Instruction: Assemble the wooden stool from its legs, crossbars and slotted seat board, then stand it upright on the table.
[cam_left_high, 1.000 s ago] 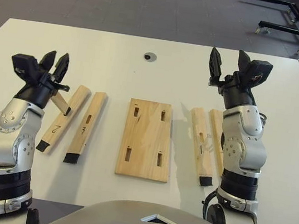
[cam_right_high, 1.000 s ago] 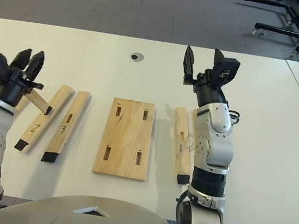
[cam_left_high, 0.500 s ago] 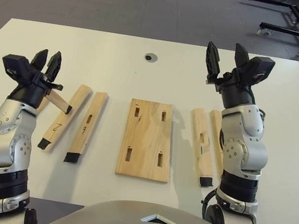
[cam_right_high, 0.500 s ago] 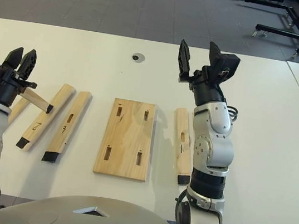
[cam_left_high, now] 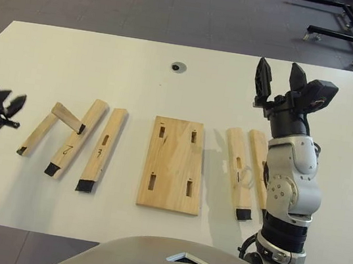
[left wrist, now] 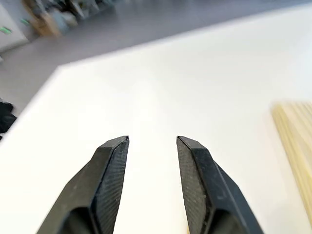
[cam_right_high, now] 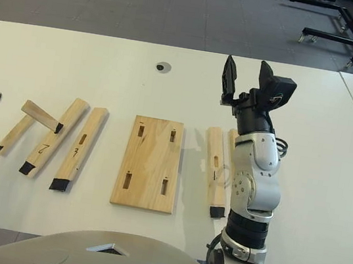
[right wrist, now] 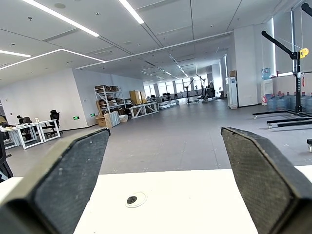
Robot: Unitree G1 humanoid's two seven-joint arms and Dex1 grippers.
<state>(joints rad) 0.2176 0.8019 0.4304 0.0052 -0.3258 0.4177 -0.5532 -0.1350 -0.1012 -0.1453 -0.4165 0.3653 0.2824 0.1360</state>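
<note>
1. Step in hand: assembly under way, by my reading. One crossbar is fitted into the leg marked 2; every other part lies flat on the table (cam_left_high: 169, 91).
2. Slotted seat board (cam_left_high: 173, 165) lies mid-table, its four slots facing up.
3. Left of it lie two legs side by side, the leg marked 2 (cam_left_high: 76, 138) and its neighbour (cam_left_high: 102, 149), each with its dark foot at the near end.
4. Further left are two slimmer pieces, which I take for crossbars. The short crossbar (cam_left_high: 67, 116) stands up with its dark end in the slot of the leg marked 2. The longer crossbar (cam_left_high: 37, 132) runs from it toward the near left.
5. Right of the board lies the inner right leg (cam_left_high: 236, 171). The outer right leg (cam_left_high: 257, 161) is just beside it, partly hidden behind the right arm.
6. Left gripper (left wrist: 152, 141) sits at the far left edge of the scene, well apart from the crossbars. Its fingers stand moderately apart, with nothing between them.
7. Right gripper (cam_left_high: 278, 66) is raised, pointing away over the far side. It is spread wide and empty.
8. Next move, as I judge it: bring one gripper down over a leg or crossbar and pinch it across its width. The joined crossbar and leg may shift together.
</note>
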